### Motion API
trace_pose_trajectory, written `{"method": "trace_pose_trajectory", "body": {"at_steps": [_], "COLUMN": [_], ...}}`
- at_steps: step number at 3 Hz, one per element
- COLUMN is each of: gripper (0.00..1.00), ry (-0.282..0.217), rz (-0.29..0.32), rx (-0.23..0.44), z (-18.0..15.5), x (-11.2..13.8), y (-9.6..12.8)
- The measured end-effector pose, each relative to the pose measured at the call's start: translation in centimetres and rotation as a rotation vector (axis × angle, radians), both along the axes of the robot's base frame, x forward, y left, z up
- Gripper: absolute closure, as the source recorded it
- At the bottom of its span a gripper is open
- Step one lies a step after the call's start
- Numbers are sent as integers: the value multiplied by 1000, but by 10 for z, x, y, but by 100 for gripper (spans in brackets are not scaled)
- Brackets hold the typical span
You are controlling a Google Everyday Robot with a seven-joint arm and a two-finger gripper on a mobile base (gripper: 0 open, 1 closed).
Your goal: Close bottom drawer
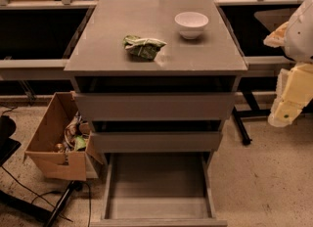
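The bottom drawer [157, 206] of the grey cabinet is pulled far out toward me; its shallow tray is empty and its flat front panel [156, 222] lies at the lower edge of the view. Above it are the mid drawer front [156, 141] and the top drawer front [155, 105], both slightly out. My gripper [286, 109] hangs at the far right, level with the top drawer and well to the right of the cabinet, apart from the bottom drawer.
On the cabinet top [98, 50] sit a white bowl [191, 24] and a crumpled green bag [143, 46]. An open cardboard box [56, 143] with clutter stands on the floor at the left. A black stand leg [240, 125] is at the right; cables lie at the lower left.
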State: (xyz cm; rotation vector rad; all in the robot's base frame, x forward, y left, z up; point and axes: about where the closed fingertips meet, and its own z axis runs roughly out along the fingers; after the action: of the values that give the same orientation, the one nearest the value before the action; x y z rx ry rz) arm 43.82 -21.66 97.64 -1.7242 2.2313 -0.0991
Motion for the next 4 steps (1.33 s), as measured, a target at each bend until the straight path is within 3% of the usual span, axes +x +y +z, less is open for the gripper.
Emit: {"method": "trace_pose_trajectory", "body": {"at_steps": [2, 4], "gripper": [0, 0], "ry": [-10, -32], "rz": [-14, -81], "rx": [-15, 2], "z": [-1, -75], "x": [-1, -27], "y": [1, 37]}}
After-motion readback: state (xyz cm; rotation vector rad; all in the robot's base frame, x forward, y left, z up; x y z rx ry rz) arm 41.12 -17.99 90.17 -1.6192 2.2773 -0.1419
